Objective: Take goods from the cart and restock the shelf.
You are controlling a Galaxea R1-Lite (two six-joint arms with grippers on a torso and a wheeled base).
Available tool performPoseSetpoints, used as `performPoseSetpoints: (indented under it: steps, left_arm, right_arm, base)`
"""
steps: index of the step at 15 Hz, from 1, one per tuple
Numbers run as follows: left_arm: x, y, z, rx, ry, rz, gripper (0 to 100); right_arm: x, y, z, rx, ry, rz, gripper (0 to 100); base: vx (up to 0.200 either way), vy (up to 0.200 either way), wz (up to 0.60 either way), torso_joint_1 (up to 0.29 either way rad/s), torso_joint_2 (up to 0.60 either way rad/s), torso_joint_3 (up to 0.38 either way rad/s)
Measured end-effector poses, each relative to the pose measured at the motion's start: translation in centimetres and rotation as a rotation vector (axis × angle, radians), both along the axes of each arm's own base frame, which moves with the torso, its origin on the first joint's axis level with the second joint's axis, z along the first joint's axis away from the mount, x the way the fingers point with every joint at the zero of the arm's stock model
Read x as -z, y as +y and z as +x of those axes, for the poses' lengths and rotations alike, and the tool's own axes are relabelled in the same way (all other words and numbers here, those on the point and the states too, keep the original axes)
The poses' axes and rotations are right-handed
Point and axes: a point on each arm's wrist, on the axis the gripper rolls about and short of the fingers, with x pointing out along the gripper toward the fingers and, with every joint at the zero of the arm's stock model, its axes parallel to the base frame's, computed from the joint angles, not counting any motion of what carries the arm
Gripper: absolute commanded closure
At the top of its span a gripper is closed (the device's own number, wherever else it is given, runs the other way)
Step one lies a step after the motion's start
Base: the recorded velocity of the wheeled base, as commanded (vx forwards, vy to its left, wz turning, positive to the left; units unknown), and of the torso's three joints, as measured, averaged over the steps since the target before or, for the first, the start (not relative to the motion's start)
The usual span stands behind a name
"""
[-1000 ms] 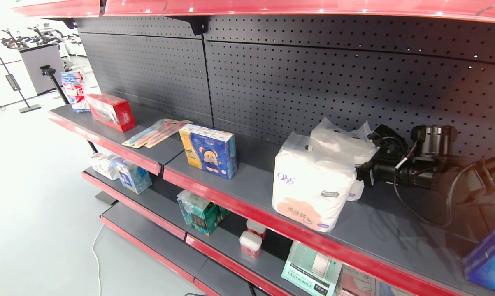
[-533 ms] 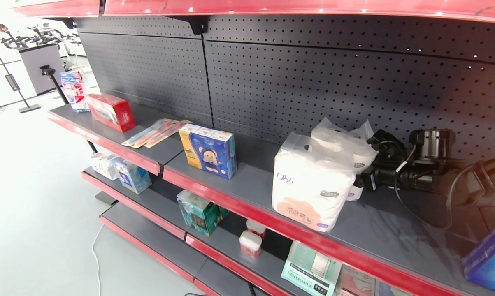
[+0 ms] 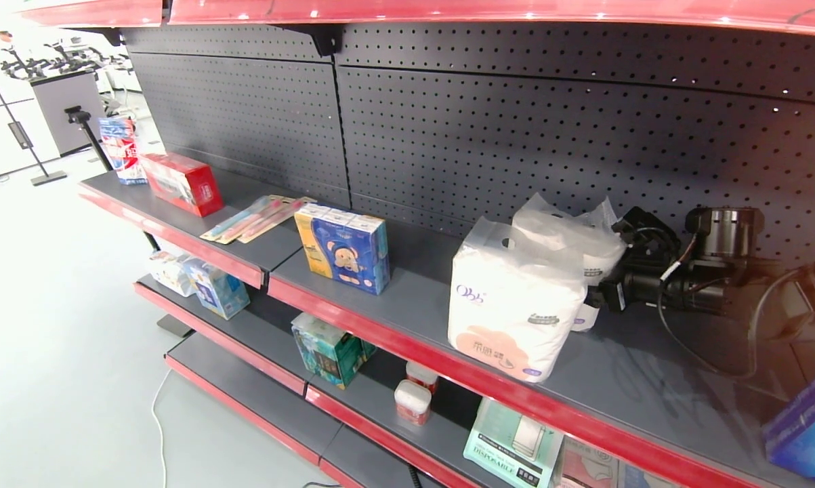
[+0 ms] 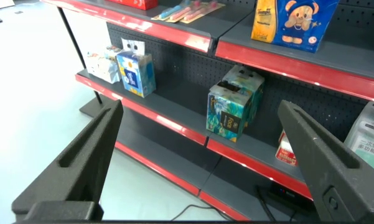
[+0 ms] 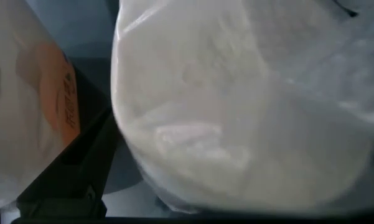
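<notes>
A white plastic-wrapped tissue pack [image 3: 512, 305] stands near the front edge of the grey middle shelf [image 3: 414, 298]. Behind it rests a second white pack [image 3: 570, 234], also seen close up in the right wrist view [image 5: 249, 106]. My right gripper [image 3: 609, 295] is at that rear pack's right side, open, with one dark finger [image 5: 74, 180] beside the pack. The front pack's orange print [image 5: 37, 93] shows next to it. My left gripper [image 4: 199, 106] hangs open and holds nothing, facing the lower shelves.
On the middle shelf to the left are a blue-and-yellow tissue bundle [image 3: 345, 247], toothbrush packs [image 3: 255, 218] and a red box [image 3: 182, 183]. A blue pack [image 3: 803, 427] is at the right edge. A teal box [image 4: 234, 102] stands on the lower shelf.
My right gripper has opened wider beside the rear white pack, which stays on the shelf. The other goods have not moved.
</notes>
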Motion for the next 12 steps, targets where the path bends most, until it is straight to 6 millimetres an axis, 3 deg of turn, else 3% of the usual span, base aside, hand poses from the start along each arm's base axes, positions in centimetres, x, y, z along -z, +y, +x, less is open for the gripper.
performPoseSetpoints:
  steps: [12]
  left_arm:
    - [0.0,0.0,0.0,0.001,0.0,0.0,0]
  right_arm:
    - [-3.0,-1.6,-5.0,0.062,-0.04,0.009,0]
  base:
    - [0.0,0.0,0.0,0.0,0.0,0.0]
